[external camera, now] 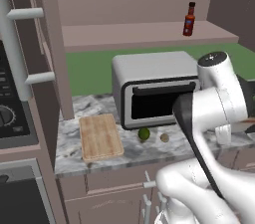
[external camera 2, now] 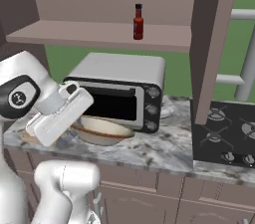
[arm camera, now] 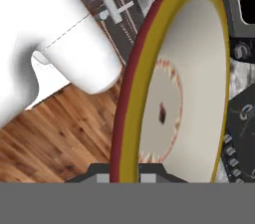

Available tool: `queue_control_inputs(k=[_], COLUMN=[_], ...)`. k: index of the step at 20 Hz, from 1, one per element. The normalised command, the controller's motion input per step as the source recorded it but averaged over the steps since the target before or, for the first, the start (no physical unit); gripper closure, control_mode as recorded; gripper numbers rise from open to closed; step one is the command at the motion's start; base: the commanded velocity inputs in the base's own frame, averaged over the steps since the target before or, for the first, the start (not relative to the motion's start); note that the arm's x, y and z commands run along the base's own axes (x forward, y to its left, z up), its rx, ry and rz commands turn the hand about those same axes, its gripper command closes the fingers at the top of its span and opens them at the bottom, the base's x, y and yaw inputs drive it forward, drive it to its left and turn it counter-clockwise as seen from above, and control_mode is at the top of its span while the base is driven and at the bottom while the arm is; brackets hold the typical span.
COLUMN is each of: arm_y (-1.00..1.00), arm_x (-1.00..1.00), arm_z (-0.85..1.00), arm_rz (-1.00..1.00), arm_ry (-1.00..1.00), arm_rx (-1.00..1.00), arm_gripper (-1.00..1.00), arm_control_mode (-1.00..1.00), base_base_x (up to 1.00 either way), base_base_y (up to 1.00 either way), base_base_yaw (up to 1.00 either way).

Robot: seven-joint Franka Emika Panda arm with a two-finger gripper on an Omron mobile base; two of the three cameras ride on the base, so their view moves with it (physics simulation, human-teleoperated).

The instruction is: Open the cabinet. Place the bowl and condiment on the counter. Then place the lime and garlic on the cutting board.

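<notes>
The mauve-brown wall cabinet point(external camera: 52, 44) stands open, its door with long grey bar handles swung out at the left edge of the left base view. On its shelf in the upper right of that view stands the slim dark red sauce bottle with a black cap point(external camera: 189, 19), upright and alone.

Below, on the grey-white marbled stone counter point(external camera: 69, 141), a silver toaster oven with a dark glass door point(external camera: 154, 88) sits mid-frame. The light wooden cutting board with rounded corners point(external camera: 100, 137) lies flat at lower left of the oven. Just in front of the oven rest the small round green lime point(external camera: 144, 134) and, near it to the right, the tiny beige garlic bulb point(external camera: 165, 138), both on the stone, apart from the board.

In the right base view the wide shallow tan-yellow bowl with a cream inside point(external camera 2: 104, 131) sits low over the counter, centre-left, before the oven. In the hand view the gripper point(arm camera: 123, 175) is clamped on the bowl's rim at the bottom centre of the frame.
</notes>
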Motion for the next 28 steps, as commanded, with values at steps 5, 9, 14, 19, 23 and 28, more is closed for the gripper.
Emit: queue_control_inputs(k=[5,9,14,19,23,28], arm_y=[-0.71,-0.26,0.0,-0.08,-0.33,-0.31], arm_x=[0.12,0.2,0.27,0.0,0.04,0.1], arm_z=[-0.76,-0.59,-0.37,-0.47,-0.47,-0.34], arm_rz=[0.22,0.28,0.27,0.23,0.15,0.09], arm_ry=[0.07,0.0,0.0,0.0,0.0,0.0], arm_rx=[0.0,0.0,0.0,0.04,0.08,0.06], arm_gripper=[1.0,1.0,1.0,1.0,1.0,1.0], arm_control_mode=[-1.0,-1.0,-1.0,-1.0,-1.0,-1.0], base_base_x=[0.0,0.0,0.0,0.0,0.0,0.0], base_base_y=[0.0,0.0,0.0,0.0,0.0,0.0], base_base_yaw=[0.0,0.0,0.0,0.0,0.0,0.0])
